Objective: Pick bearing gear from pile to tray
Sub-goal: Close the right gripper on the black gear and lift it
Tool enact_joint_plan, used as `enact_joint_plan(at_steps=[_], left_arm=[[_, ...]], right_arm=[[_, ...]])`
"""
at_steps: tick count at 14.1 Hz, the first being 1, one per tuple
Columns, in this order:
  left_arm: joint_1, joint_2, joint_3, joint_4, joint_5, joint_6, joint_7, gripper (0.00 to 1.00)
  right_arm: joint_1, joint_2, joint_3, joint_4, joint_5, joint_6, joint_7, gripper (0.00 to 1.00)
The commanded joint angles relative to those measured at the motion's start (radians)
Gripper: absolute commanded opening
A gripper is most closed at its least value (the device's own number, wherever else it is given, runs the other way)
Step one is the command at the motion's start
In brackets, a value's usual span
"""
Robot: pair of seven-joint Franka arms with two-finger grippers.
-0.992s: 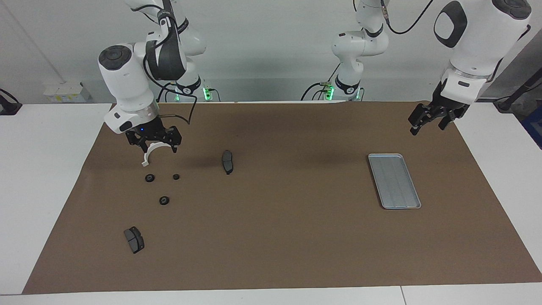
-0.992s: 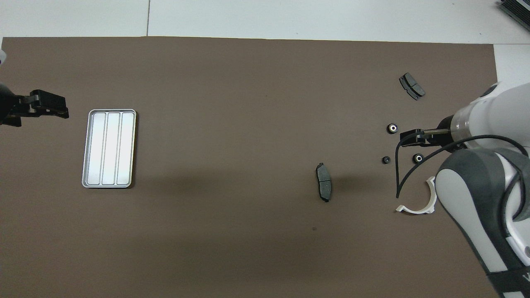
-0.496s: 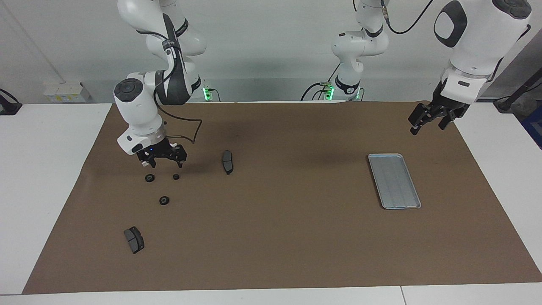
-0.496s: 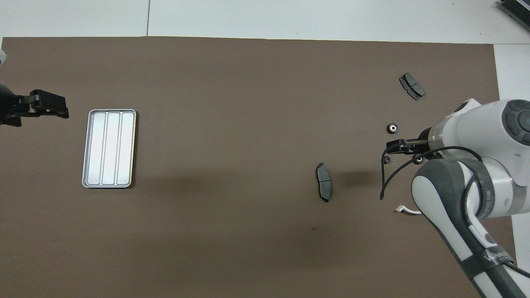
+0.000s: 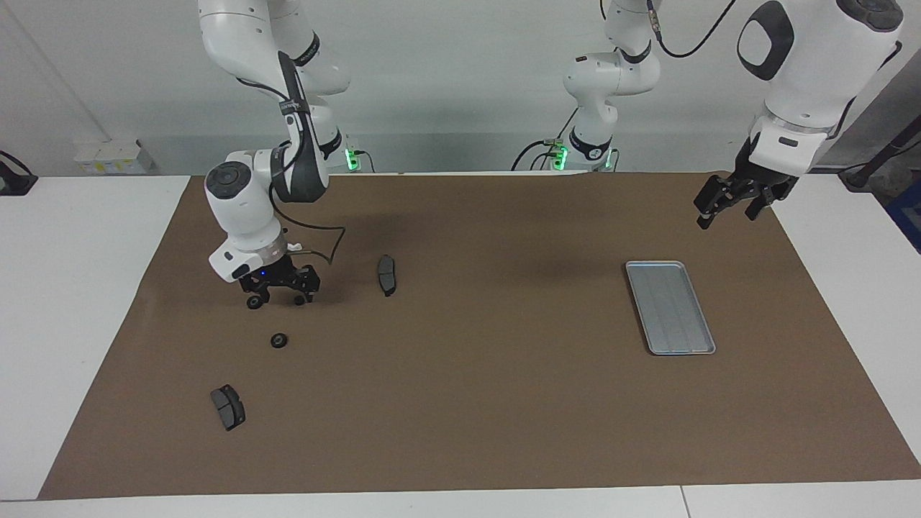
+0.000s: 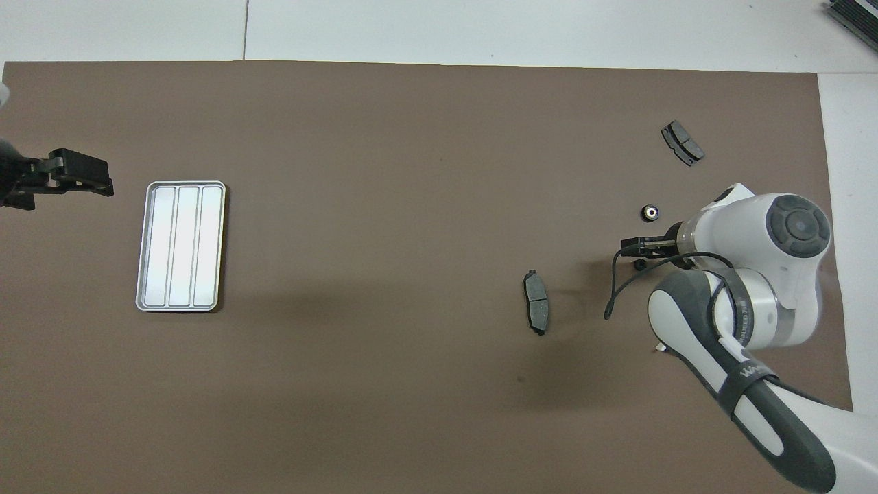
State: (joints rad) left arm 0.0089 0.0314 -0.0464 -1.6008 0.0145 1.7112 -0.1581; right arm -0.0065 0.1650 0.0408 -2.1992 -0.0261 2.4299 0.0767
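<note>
Three small black bearing gears lie toward the right arm's end of the mat. My right gripper (image 5: pixel 280 296) (image 6: pixel 651 248) stands open and low over two of them, one gear (image 5: pixel 253 303) at one fingertip and another gear (image 5: pixel 299 300) (image 6: pixel 639 264) at the other; contact cannot be told. The third gear (image 5: pixel 279 340) (image 6: pixel 649 213) lies apart, farther from the robots. The silver tray (image 5: pixel 669 307) (image 6: pixel 180 245) sits toward the left arm's end, with nothing in it. My left gripper (image 5: pixel 734 201) (image 6: pixel 68 175) waits open in the air by that end of the mat.
One dark brake pad (image 5: pixel 387 275) (image 6: pixel 536 311) lies beside the gears toward the table's middle. Another brake pad (image 5: pixel 228 406) (image 6: pixel 682 143) lies farther from the robots. Only a tip of the white half-ring (image 6: pixel 658 348) shows under the right arm.
My right gripper has come almost straight down over the two nearest gears, staying open. The left arm has not moved.
</note>
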Motion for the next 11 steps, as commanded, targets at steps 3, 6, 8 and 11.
enact_joint_plan(at_steps=[3,6,8,11], left_arm=[[0.01,-0.021,-0.004,-0.013,0.004,-0.013,0.008,1.0],[0.008,-0.021,-0.006,-0.013,0.004,-0.013,0.006,1.0],[0.01,-0.021,-0.006,-0.013,0.004,-0.007,0.009,1.0],[0.002,-0.021,-0.006,-0.014,0.004,0.001,0.008,1.0]], right_arm=[[-0.001,0.011,0.005,-0.03,0.02,0.047,-0.041,1.0],[0.002,0.014,0.007,-0.065,0.018,0.107,-0.043,1.0],[0.002,0.016,0.007,-0.068,0.018,0.112,-0.043,1.0],[0.008,0.014,0.007,-0.08,0.018,0.113,-0.041,0.81]])
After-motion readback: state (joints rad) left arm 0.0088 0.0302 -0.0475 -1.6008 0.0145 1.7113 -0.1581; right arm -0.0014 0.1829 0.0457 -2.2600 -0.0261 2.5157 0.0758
